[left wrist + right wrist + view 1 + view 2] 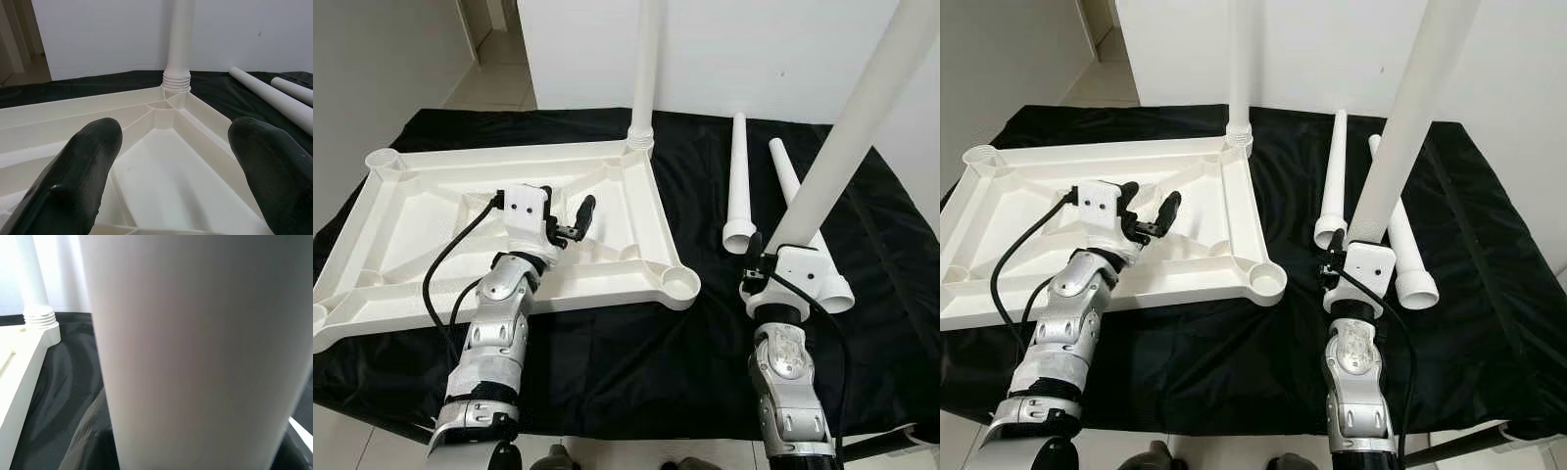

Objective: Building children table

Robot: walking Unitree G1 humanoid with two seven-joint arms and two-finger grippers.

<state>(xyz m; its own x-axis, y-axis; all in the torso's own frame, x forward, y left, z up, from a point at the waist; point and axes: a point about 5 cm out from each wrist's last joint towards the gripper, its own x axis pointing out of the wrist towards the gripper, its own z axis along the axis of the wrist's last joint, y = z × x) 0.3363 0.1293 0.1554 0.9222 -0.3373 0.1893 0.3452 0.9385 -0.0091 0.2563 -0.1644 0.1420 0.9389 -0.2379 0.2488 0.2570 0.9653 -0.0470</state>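
Tabletop [401,211] lies upside down on my black-draped counter [607,362]; one leg [646,59] is screwed in, three sockets look empty. Two loose legs [740,186] lie near. From the left wrist, my left claw [168,161] hovers spread above the tabletop. From the right wrist, my right claw [1340,257] pinches a fourth leg [195,347] upright.

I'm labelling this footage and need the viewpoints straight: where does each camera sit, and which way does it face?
Left and right eye views: on the head, looking forward and down at the upturned tabletop; both silver arms show.
Left wrist view: on the left wrist, along the open left tool toward the fitted leg.
Right wrist view: on the right wrist, against the held leg in the right tool.
Shared: the fitted leg.
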